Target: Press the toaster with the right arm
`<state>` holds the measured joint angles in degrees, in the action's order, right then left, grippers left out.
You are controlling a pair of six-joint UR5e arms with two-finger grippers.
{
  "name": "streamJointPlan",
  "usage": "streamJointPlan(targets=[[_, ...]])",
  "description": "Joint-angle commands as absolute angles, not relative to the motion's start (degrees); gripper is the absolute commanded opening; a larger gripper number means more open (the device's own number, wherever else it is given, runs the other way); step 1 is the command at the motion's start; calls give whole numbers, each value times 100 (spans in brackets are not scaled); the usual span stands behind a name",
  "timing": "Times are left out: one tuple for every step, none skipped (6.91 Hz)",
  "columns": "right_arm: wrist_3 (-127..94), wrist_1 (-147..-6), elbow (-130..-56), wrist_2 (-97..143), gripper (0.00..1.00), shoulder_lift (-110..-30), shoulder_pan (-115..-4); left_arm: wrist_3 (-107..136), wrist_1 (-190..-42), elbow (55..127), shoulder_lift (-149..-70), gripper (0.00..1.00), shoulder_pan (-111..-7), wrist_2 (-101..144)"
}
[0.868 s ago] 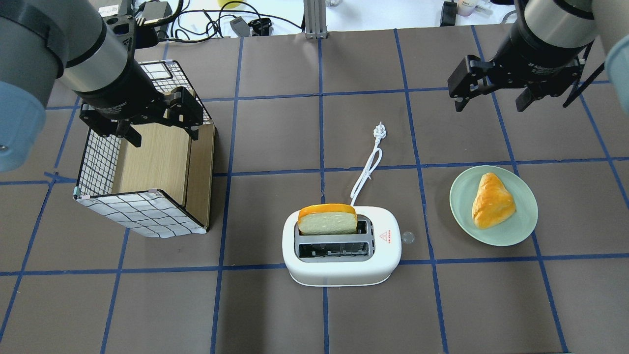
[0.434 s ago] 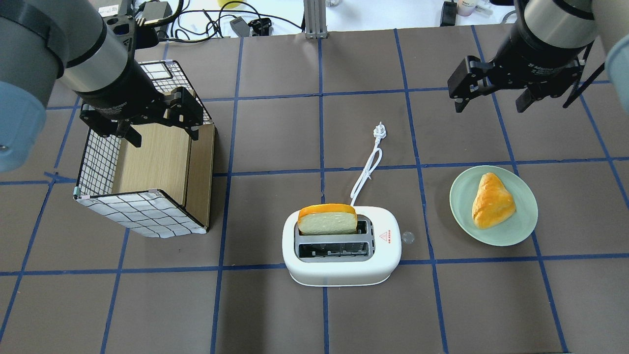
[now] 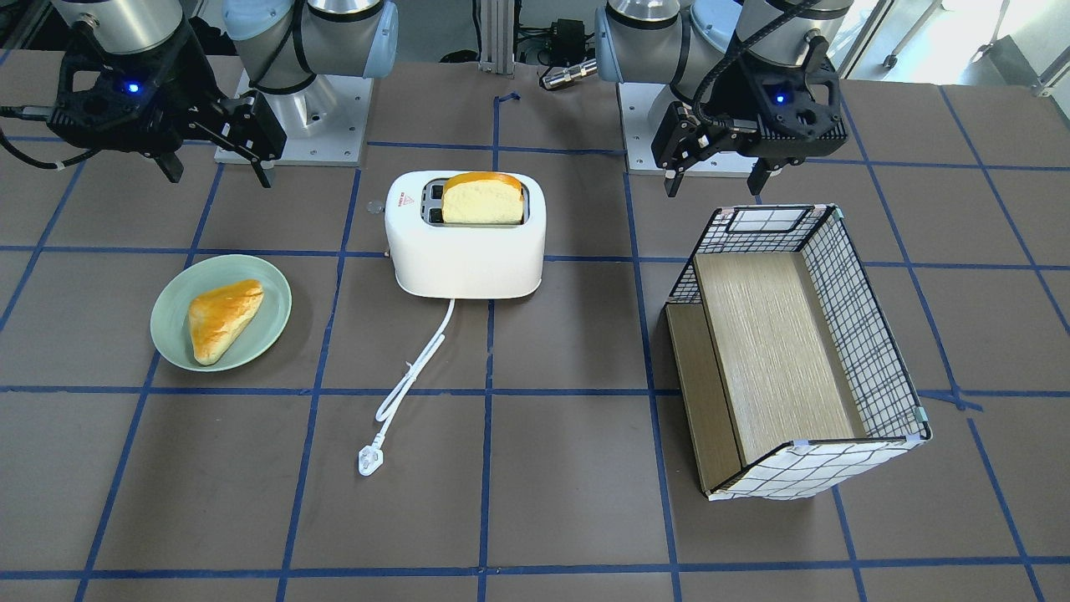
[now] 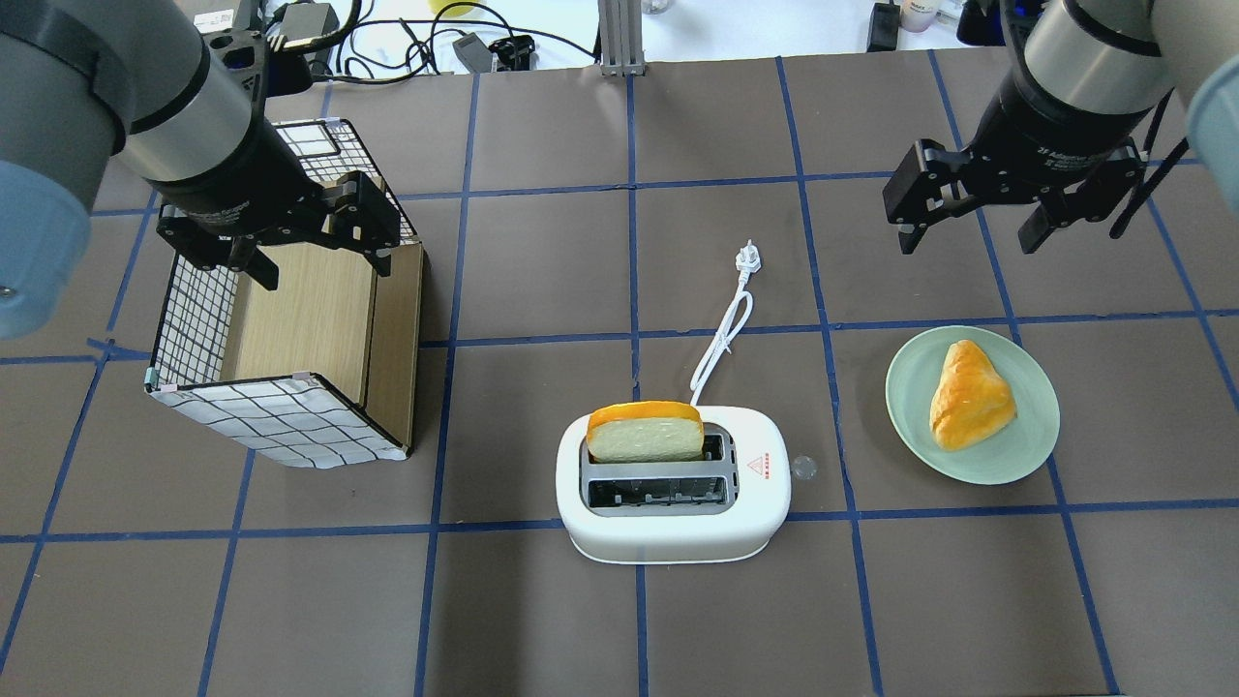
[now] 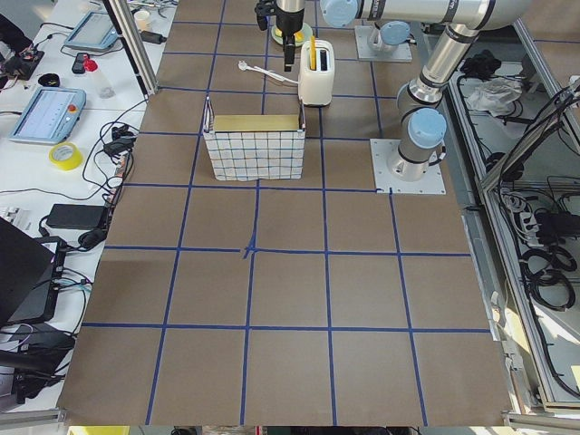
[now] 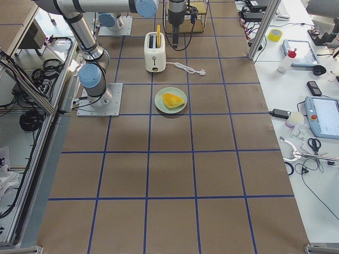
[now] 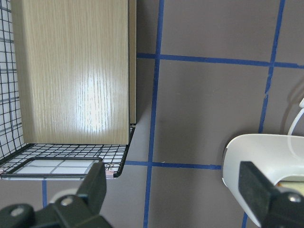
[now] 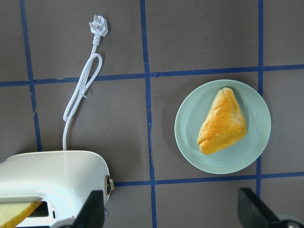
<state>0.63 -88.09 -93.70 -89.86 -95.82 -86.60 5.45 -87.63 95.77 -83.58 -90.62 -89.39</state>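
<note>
The toaster [image 4: 673, 503] stands near the middle of the table [image 4: 542, 271], a bread slice [image 4: 645, 431] upright in its far slot. Its lever [image 4: 802, 469] is only a faint knob on the end facing the plate [image 4: 905, 411]. The right gripper [image 4: 966, 242] hovers beyond the plate, fingers spread and empty, well apart from the toaster. The left gripper [image 4: 324, 273], also spread, hangs over the basket [image 4: 281, 421], hiding part of its rim
</note>
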Motion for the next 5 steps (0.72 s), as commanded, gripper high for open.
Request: streamJointPlan(targets=[[44, -8798, -9317, -8991, 100, -9580, -8666, 545, -8763, 9580, -8358, 100, -9062, -8938], [44, -8798, -9325, -9009, 100, -9571, -8666, 545, -8763, 9571, -8358, 100, -9062, -8938], [35, -8815, -9334, -9009, 100, -9571, -8666, 545, -8763, 9580, -8358, 100, -9062, -8938], [35, -8798, -9343, -9000, 100, -9571, -8657, 545, -8763, 9571, -8358, 100, -9062, -8938], [35, -8780, -9343, -9009, 100, -9571, -8657, 545, -8763, 9571, -8358, 100, -9062, -8938]])
